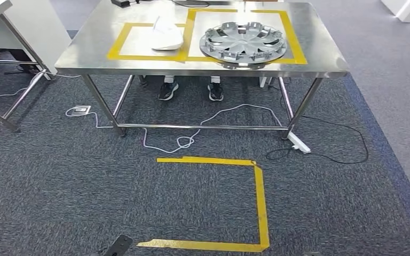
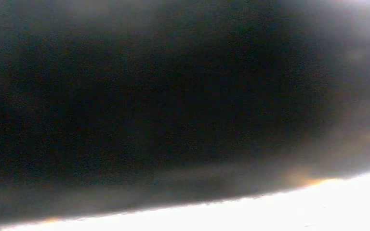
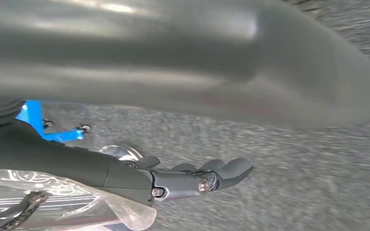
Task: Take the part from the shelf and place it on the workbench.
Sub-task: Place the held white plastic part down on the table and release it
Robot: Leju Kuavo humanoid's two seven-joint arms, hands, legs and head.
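Note:
A silver wheel cover (image 1: 244, 44) lies flat on the steel workbench (image 1: 85, 50), inside the right yellow-taped square. A white moulded part (image 1: 166, 36) lies in the left taped square beside it. In the right wrist view my right hand (image 3: 192, 180) hangs over grey carpet with its fingers stretched out and nothing in them. The left wrist view is dark and blurred, and I can make out nothing in it.
A person's dark shoes (image 1: 168, 90) stand behind the workbench legs. White and black cables and a power strip (image 1: 299, 144) lie on the carpet under it. A yellow tape outline (image 1: 261, 202) marks the floor in front. Another table (image 1: 10, 32) stands at the left.

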